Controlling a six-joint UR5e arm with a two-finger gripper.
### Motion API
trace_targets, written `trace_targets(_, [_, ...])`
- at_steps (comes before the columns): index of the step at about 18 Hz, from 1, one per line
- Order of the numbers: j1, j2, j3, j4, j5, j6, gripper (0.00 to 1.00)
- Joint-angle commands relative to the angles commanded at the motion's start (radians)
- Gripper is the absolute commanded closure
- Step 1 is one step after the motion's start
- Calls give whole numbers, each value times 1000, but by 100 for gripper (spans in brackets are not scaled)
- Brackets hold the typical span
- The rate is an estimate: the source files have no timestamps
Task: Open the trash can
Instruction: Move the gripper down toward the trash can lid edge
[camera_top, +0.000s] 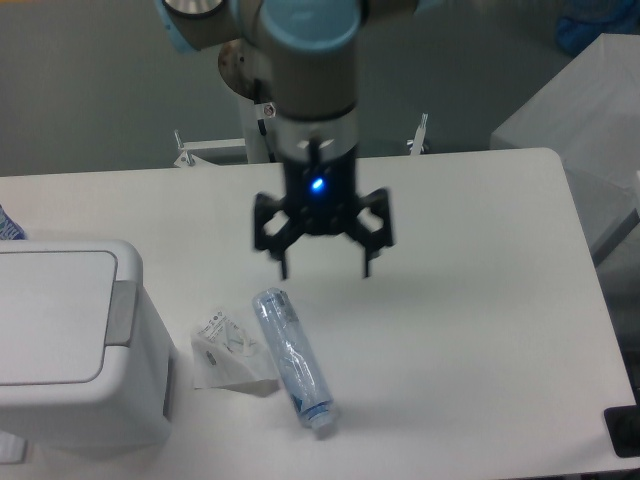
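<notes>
The trash can (70, 350) is a large white boxy bin at the lower left, its flat lid down and a grey push tab (121, 312) on its right rim. My gripper (325, 270) hangs open above the middle of the table, fingers pointing down, well to the right of the bin and apart from it. Nothing is between its fingers.
A clear plastic bottle (292, 357) lies on the white table (480, 300) just below the gripper. A crumpled white wrapper (228, 352) lies between the bottle and the bin. The robot base (270, 70) stands behind the table's far edge.
</notes>
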Motion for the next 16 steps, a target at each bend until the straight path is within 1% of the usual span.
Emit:
trace_targets(1, [2,-2,12,5,-47,-37,0])
trace_targets(3, [3,1,15,43,-121,-112,0])
trace_targets(4, [3,2,9,64,-137,-143,0])
trace_targets(5, [0,3,2,72,-146,-170,0])
trace_targets(7, [-2,2,-4,74,-170,-198,0])
trace_targets(11, [-5,3,-6,75,-226,-207,0])
trace_targets(16, [-31,-3,-23,81,-230,-238,0])
